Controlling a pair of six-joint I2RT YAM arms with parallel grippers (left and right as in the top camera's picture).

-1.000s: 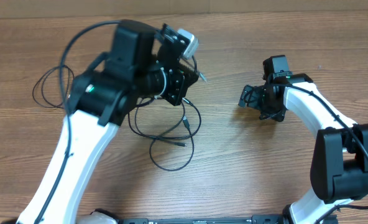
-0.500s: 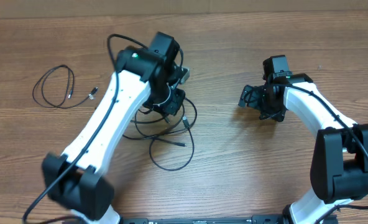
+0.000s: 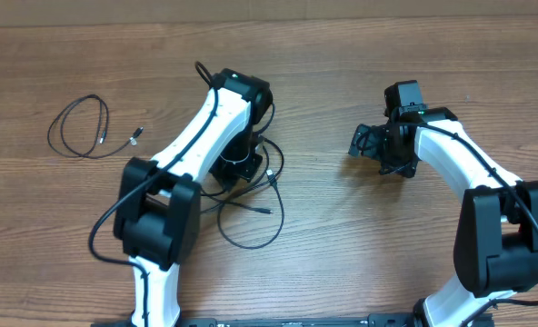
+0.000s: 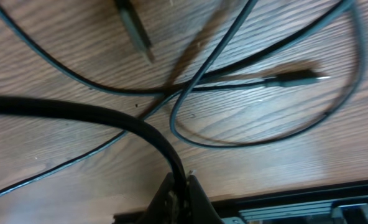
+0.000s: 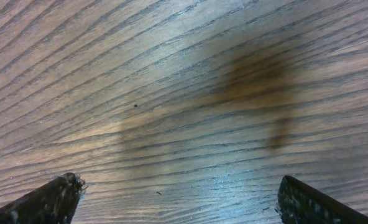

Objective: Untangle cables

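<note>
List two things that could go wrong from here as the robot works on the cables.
1. The left jaws are shut on one cable that crosses other strands; pulling may drag or tighten the whole tangle.
2. The right jaws stand open over bare table, far from the tangle, so nothing pins the loose loops.

From here, the only thing besides the work is the counter (image 3: 342,263), brown wood with its grain running side to side. A paler tan strip (image 3: 360,7) borders its far edge and a black rail (image 3: 296,322) its near edge. The right wrist view shows a dark blotch (image 5: 258,74) on the wood.
</note>
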